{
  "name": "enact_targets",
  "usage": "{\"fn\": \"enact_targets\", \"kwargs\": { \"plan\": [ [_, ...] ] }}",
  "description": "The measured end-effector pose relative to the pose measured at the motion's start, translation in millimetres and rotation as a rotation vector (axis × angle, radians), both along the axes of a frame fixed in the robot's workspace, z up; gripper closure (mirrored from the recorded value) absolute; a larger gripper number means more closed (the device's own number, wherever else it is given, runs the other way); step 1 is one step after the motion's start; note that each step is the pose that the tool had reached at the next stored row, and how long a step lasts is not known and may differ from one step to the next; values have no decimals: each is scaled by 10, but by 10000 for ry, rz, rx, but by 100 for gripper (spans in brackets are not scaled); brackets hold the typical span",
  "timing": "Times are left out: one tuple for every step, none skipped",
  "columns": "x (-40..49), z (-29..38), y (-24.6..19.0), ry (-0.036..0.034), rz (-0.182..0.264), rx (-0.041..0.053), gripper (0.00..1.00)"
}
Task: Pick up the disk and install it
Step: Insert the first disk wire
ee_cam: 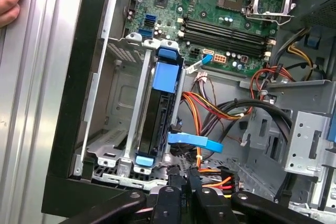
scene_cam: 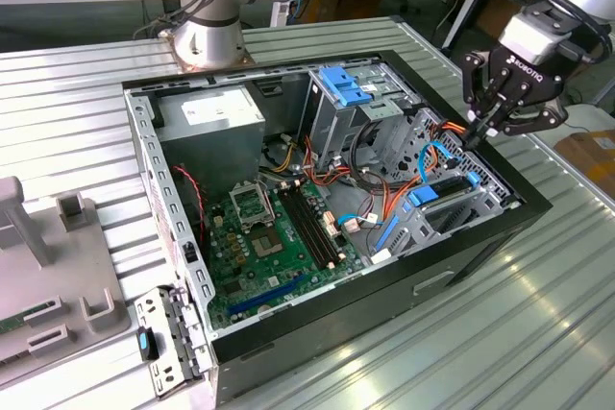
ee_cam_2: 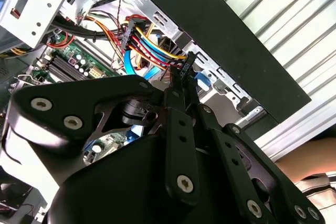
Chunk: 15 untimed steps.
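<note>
First wrist view: disk (ee_cam: 157, 124) seated edgewise between cage rails (ee_cam: 135, 114), cables (ee_cam: 220, 111) alongside.

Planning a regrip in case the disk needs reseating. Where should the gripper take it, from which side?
Probably the blue bracket at its ends, coming straight in through the case's open side. In the first wrist view the disk stands on edge between cage rails, so its broad faces are walled off; the narrow edge and bracket are exposed.
</note>
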<state>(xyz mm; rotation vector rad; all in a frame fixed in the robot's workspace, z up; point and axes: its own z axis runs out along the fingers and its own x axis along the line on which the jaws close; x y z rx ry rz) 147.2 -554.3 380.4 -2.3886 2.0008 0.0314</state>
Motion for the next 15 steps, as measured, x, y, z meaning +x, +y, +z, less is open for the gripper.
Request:
{"fn": "enact_targets", "kwargs": {
  "plan": [
    [0, -9, -1, -3, -22, 7, 83],
    [0, -16, -6, -3, -49, 6, 83],
    [-2, -19, -11, -3, -59, 4, 83],
    [-4, -25, -19, -3, -66, 5, 83],
    [-8, -28, -27, -4, -72, 6, 83],
    [-13, -29, -37, -4, -72, 9, 83],
    [-20, -30, -46, -4, -71, 15, 83],
    [-33, -30, -57, -4, -71, 34, 83],
    [-33, -30, -57, -3, -70, 34, 83],
    [-33, -30, -57, -4, -70, 34, 83],
    [-33, -30, -57, -3, -70, 35, 83],
    [-47, -31, -59, -4, -77, 37, 83],
    [-60, -33, -60, -4, -92, 36, 83],
    [-68, -35, -61, -4, -106, 37, 83],
    [-75, -41, -62, -4, -138, 35, 83]
  ]
}}
